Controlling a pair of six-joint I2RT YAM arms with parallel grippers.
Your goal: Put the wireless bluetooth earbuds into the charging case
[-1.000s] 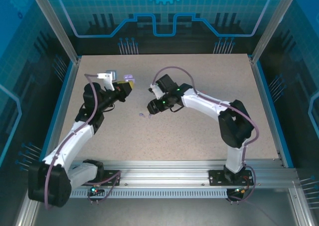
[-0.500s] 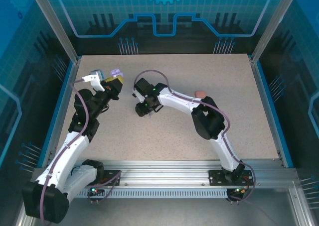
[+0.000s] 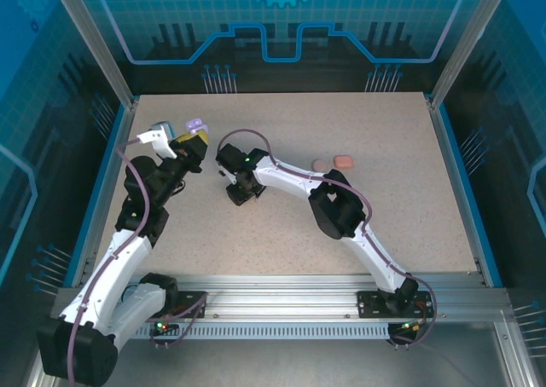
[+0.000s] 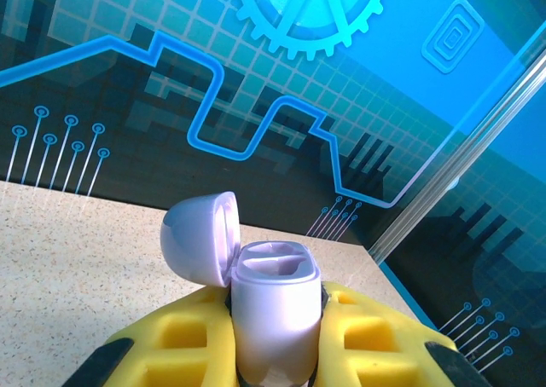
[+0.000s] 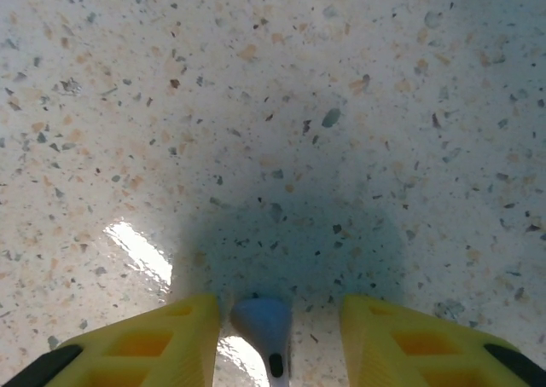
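Note:
My left gripper is shut on the purple charging case, which stands upright between the yellow fingers. Its lid is swung open to the left and both wells look empty. From above, this case is held up at the table's back left. My right gripper hangs low over the speckled table, open. A purple earbud lies between its fingers, close against the left finger and well apart from the right one. In the top view the right gripper sits just right of the left one.
A pale pink case and a coral-orange case lie side by side behind the right arm's elbow. Blue-edged walls close in the table on three sides, and the left gripper is near the left wall.
The right arm has swung left and stretched out, uncovering the pink and coral cases; its jaws have narrowed around the earbud. The left arm has drawn left and back with the case.

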